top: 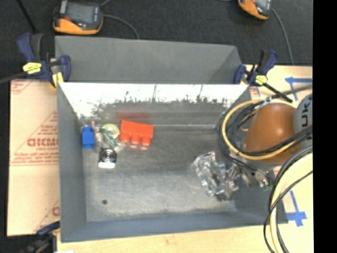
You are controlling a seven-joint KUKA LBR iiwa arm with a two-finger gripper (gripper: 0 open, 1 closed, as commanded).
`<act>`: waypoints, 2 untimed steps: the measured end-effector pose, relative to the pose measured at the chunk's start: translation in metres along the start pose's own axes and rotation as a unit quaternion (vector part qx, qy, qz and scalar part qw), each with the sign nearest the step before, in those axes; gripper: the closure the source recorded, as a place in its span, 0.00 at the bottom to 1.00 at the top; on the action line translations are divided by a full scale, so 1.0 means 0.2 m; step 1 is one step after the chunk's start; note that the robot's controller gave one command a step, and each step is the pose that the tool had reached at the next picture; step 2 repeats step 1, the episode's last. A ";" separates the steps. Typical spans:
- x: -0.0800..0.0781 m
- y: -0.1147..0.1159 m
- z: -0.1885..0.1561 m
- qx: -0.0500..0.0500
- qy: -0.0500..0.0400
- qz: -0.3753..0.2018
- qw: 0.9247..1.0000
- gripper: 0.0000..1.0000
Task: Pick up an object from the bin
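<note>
Looped cables (230, 136) and the orange-brown cover (268, 128) of the arm stood nearest the lens at the right of the frame, hanging over the right side of the grey bin (147, 83). Below them the tool (215, 175) sat low over the bin floor at lower right. Whether it was apart or together could not be told from this angle, and nothing could be made out in its grip.

Nothing lay under it. The bin's things were all at the left, well apart from the tool. A blue piece (87, 137), a green-and-white round thing (110, 133) and a red block (136, 132) lay in a row near the back wall. A small metal cylinder (107, 158) lay just below them.

The likeliest failure was a grasp made where the tool stood, which would take nothing but air or scrape the metal floor. A reach to the left carried other risks. The three things in the row lay close together, so the tool might catch two of them or shove one aside. The blue piece lay near the left wall, which left little room beside it. The cylinder looked likely to roll away at a glancing touch. The slack cables might also catch on the bin's right rim during a long reach.
</note>
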State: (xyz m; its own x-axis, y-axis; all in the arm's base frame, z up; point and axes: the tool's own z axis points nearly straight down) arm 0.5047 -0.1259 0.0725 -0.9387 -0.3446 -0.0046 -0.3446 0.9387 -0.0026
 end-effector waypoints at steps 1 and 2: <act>-0.06 0.03 -0.75 0.001 -0.001 -0.003 1.000 1.00; -0.06 0.03 -0.75 0.001 -0.001 -0.003 1.000 1.00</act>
